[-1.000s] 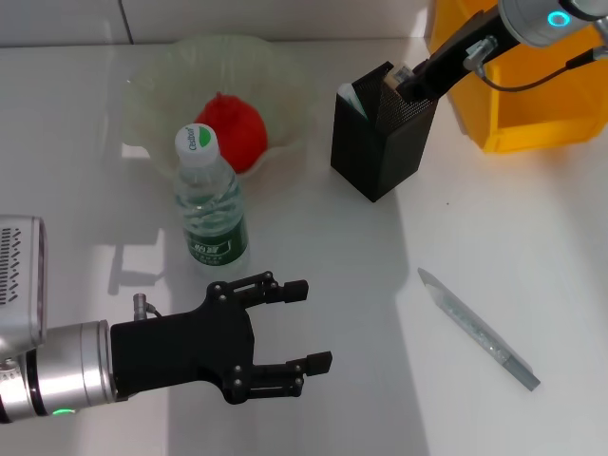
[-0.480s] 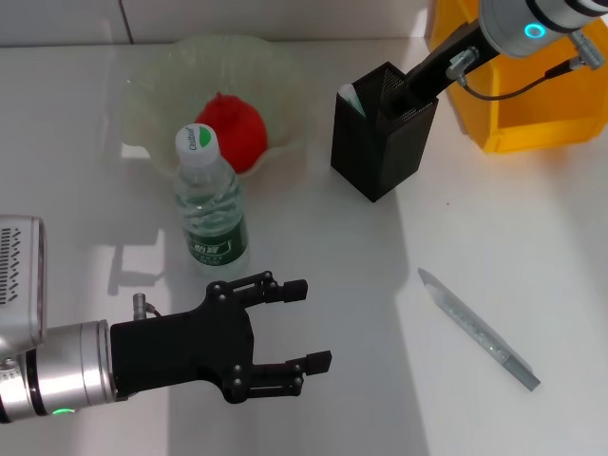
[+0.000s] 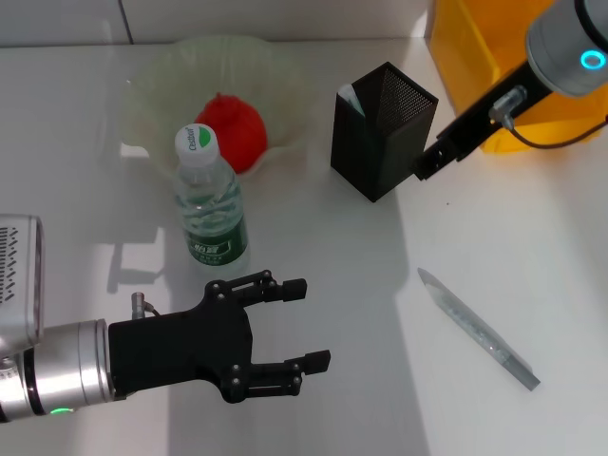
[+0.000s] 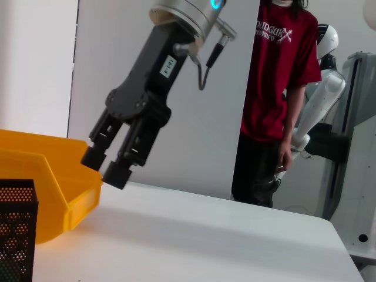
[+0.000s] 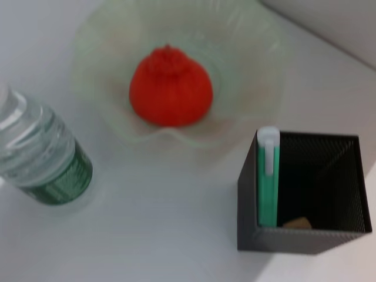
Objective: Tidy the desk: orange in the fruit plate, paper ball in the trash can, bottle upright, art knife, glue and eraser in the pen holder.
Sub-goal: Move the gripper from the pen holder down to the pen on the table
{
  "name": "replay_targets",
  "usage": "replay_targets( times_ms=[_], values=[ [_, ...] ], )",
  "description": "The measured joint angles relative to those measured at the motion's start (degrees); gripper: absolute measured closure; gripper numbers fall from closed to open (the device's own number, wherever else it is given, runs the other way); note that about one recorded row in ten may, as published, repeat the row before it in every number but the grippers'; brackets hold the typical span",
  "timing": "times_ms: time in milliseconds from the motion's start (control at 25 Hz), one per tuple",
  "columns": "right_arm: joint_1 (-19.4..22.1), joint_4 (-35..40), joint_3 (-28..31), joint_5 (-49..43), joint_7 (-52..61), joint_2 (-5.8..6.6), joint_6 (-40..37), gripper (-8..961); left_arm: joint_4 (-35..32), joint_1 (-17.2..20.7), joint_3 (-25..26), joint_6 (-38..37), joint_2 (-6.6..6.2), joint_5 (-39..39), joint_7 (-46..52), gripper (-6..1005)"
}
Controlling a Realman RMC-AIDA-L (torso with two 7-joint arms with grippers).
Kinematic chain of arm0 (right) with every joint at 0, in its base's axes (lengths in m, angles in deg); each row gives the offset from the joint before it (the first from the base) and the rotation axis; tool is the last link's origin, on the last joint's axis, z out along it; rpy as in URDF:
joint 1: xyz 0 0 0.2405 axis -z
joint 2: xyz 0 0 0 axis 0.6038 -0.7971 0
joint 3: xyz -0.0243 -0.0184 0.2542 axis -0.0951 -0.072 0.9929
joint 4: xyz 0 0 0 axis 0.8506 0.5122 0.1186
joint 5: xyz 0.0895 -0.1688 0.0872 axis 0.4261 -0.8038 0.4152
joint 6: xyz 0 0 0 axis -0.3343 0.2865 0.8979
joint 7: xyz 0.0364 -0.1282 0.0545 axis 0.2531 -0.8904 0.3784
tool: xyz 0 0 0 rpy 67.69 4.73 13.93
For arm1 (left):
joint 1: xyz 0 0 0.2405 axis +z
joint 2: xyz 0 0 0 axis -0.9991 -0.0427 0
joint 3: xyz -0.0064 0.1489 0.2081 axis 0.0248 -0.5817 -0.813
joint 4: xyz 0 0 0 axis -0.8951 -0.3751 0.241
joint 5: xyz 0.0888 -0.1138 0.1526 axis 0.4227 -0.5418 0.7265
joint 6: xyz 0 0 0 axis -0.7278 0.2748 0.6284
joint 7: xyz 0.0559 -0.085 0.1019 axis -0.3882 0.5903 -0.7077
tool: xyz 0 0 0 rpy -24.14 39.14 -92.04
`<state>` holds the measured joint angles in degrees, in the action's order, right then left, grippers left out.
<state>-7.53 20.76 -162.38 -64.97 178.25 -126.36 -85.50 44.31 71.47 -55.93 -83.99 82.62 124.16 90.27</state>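
The orange (image 3: 234, 132) lies in the pale-green fruit plate (image 3: 152, 85). Just in front of it the bottle (image 3: 210, 203) stands upright. The black mesh pen holder (image 3: 382, 144) holds a green glue stick (image 5: 267, 183) and the tan eraser (image 5: 296, 222). The art knife (image 3: 480, 330) lies flat on the table at the near right. My right gripper (image 3: 426, 166) hangs open and empty beside the holder's right side, in front of the yellow trash can (image 3: 494, 57). My left gripper (image 3: 312, 323) rests open near the front edge. The paper ball is out of view.
The left wrist view shows my right gripper (image 4: 104, 168) with its fingers apart, over the white table (image 4: 194, 235), with a person in a red shirt (image 4: 276, 76) standing beyond the table's far edge.
My right gripper has pulled away from above the pen holder, moving across to the holder's right side. The left arm has stayed still.
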Motion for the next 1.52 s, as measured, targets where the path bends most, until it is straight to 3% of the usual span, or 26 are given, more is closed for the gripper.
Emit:
replay_targets(
  times_ms=[160,360,560,1520],
  values=[
    [4.3,2.9,-6.2,-2.0,3.9,-0.14,-5.3,196,0.0,0.0,0.1,-0.1,-0.08,0.0,0.0,186],
    [9.1,2.7,-14.1,-2.0,7.7,-0.3,-4.3,198,0.0,0.0,0.0,0.0,-0.02,0.0,-0.3,186],
    [11.0,2.7,-16.9,-1.8,9.0,-0.42,-3.4,199,0.0,-0.3,0.0,0.0,-0.02,0.0,-0.2,186],
    [11.7,-5.4,-17.6,1.3,8.9,-0.19,3.7,215,0.0,-0.1,0.1,0.1,-0.02,0.0,-0.2,186]
  ],
)
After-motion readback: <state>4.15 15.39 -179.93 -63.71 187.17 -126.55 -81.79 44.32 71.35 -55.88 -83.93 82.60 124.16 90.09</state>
